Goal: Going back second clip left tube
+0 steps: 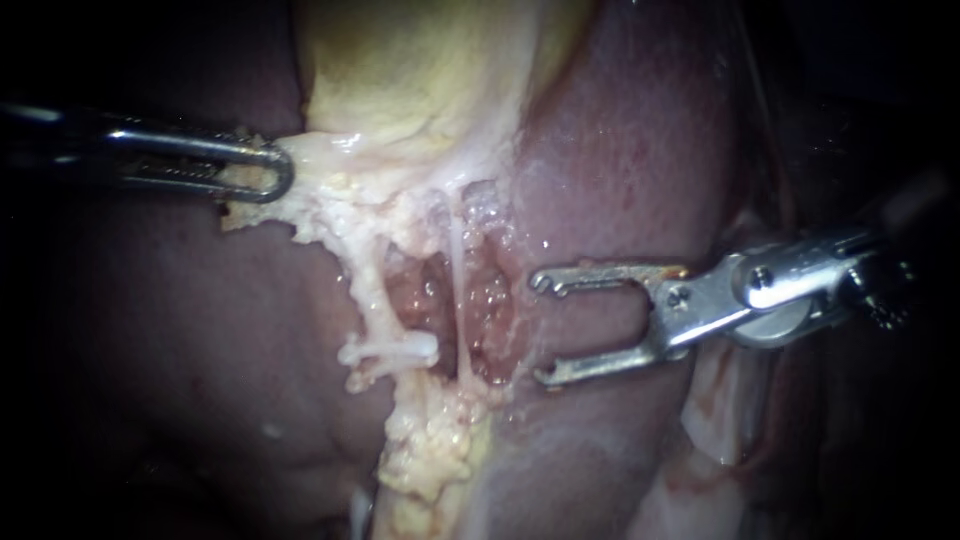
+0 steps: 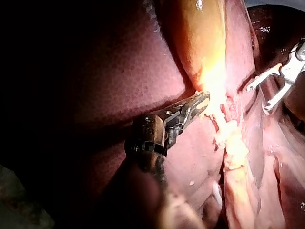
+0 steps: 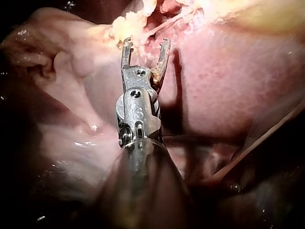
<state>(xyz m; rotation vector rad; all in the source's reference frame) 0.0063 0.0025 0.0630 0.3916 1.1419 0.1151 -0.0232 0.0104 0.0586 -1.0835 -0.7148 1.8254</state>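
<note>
**At the gallbladder's neck: open jaws beside the clipped left tube**

Below the yellow gallbladder (image 1: 400, 70), a raw pink pocket (image 1: 430, 290) lies open against the liver (image 1: 640, 150), and two pale strands run down through it. The left tube (image 1: 372, 295) is the thicker strand, at the pocket's left edge. A white clip (image 1: 392, 352) lies crosswise on its lower end, just above the lumpy yellow fat (image 1: 430, 455). The right tube (image 1: 458, 250) is a thin thread just beside it, down the middle of the pocket.

Your right instrument (image 1: 543, 330) comes in from the right with its jaws spread wide and empty. The notched tips point at the pocket's right edge and touch neither tube; the right tube lies between them and the left tube. The right wrist view shows the same wide gap between the jaws, with nothing in it.

Your left instrument (image 1: 270, 172) comes in from the left, well apart from the right one. Its jaws are closed on the ragged pale tissue (image 1: 320, 190) at the gallbladder's lower edge, above the left tube. The left wrist view shows them lying together on that tissue's edge.
</note>
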